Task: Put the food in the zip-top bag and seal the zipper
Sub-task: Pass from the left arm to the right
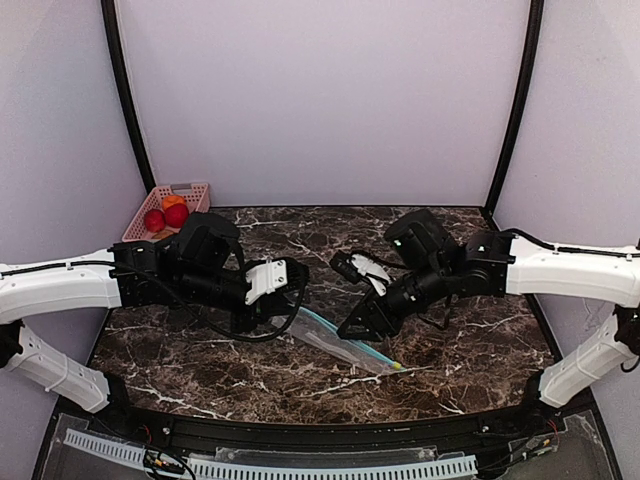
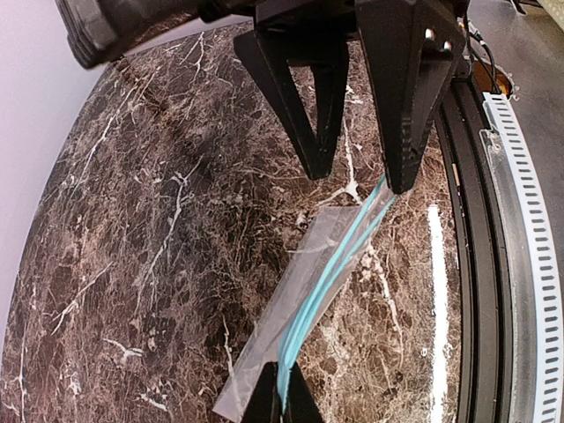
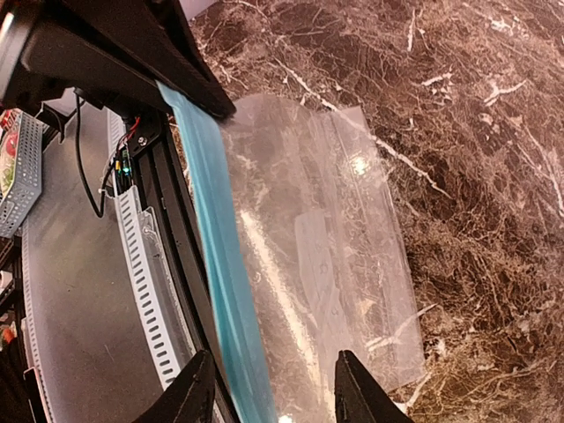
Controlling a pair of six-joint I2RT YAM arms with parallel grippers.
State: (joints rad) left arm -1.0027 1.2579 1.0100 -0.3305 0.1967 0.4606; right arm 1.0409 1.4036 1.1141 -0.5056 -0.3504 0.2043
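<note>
The clear zip-top bag (image 1: 345,342) lies slanted at the table's middle front, empty. My left gripper (image 1: 290,316) is shut on the left end of its teal zipper (image 1: 380,356). In the left wrist view the fingers (image 2: 282,379) pinch the zipper (image 2: 330,273) of the bag (image 2: 304,291). My right gripper (image 1: 352,332) is open at the bag's other end; its jaws (image 3: 273,354) straddle the bag (image 3: 326,247) and zipper (image 3: 220,247). It shows open in the left wrist view (image 2: 357,181). The food (image 1: 165,216), red and orange pieces, sits in the pink basket.
The pink slotted basket (image 1: 190,188) stands at the back left corner against the wall. A black rail and a white perforated tray (image 1: 270,466) run along the near edge. Black posts (image 1: 125,95) stand at the back corners.
</note>
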